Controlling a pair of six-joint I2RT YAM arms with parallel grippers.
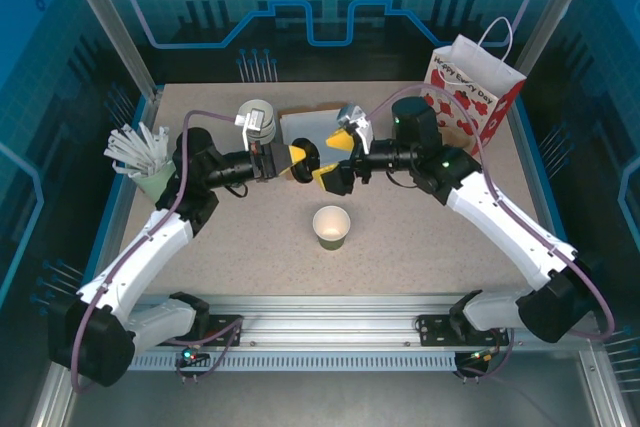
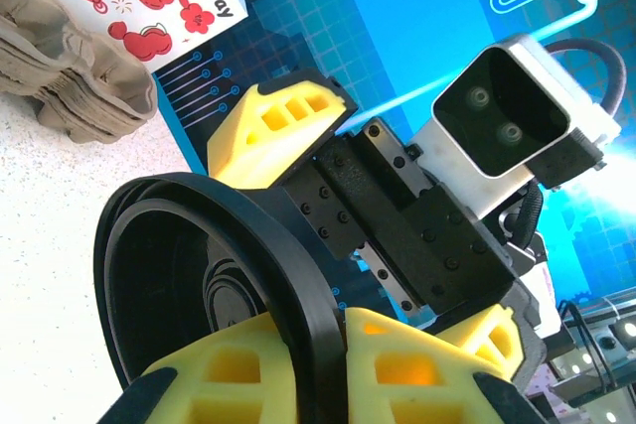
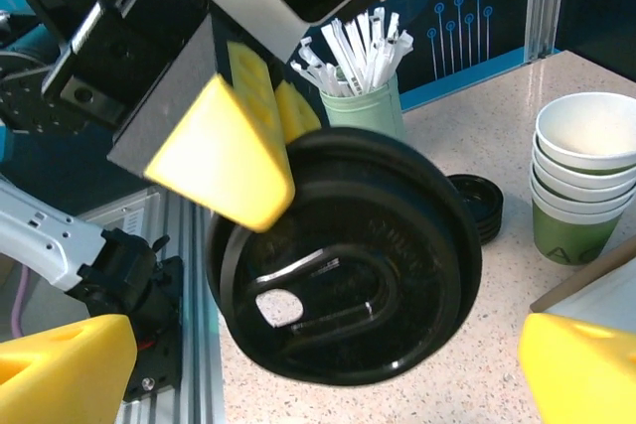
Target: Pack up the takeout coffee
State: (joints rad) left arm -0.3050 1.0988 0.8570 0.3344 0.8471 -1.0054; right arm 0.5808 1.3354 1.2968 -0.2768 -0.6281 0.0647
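Note:
The takeout coffee's dark green cup [image 1: 331,226] stands open on the table, white inside, without its lid. Its round black lid [image 3: 348,265] hangs on edge above the table, behind the cup. My left gripper [image 2: 333,364] is shut on the lid's rim [image 2: 298,285], one yellow finger on each side. My right gripper [image 3: 328,345] faces it from the right and is open, its yellow fingers [image 3: 60,369] spread wide to both sides of the lid without touching it. In the top view the two grippers meet at mid-table, left [image 1: 303,159] and right [image 1: 335,157].
A pale mint cup of white sticks [image 1: 150,162] stands at the left edge. A red-and-white gift bag [image 1: 475,92] stands at the back right. A brown pulp tray [image 2: 70,76], a stack of green cups [image 3: 586,186] and spare black lids [image 3: 477,206] sit at the back.

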